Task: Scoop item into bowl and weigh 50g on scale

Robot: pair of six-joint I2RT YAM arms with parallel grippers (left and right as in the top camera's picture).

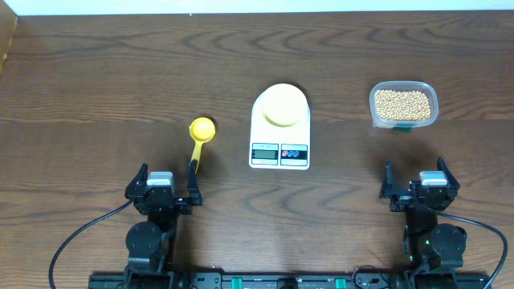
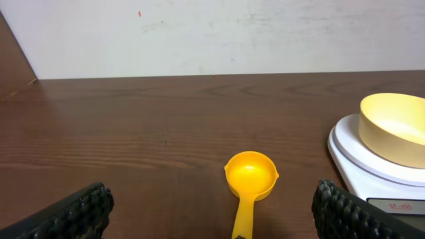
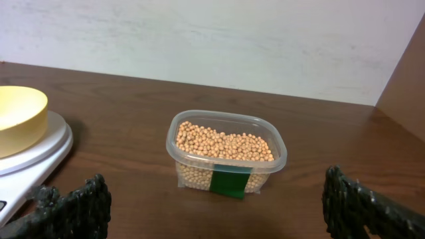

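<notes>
Tan beans (image 1: 403, 104) (image 3: 224, 144) fill a clear plastic tub (image 1: 403, 103) (image 3: 226, 153) at the right back of the table. A pale yellow bowl (image 1: 281, 105) (image 2: 396, 126) (image 3: 18, 117) sits empty on the white scale (image 1: 279, 131) (image 2: 362, 157) (image 3: 40, 153) in the middle. A yellow scoop (image 1: 199, 138) (image 2: 250, 181) lies left of the scale, cup away from me. My left gripper (image 1: 167, 186) (image 2: 211, 216) stands open above the table, near the end of the scoop's handle. My right gripper (image 1: 418, 183) (image 3: 219, 209) is open, a little short of the tub, holding nothing.
A white wall runs along the table's far edge. Bare wood table (image 1: 96, 88) lies left of the scoop and between the scale and the tub. Black cables (image 1: 72, 241) trail from both grippers to the front edge.
</notes>
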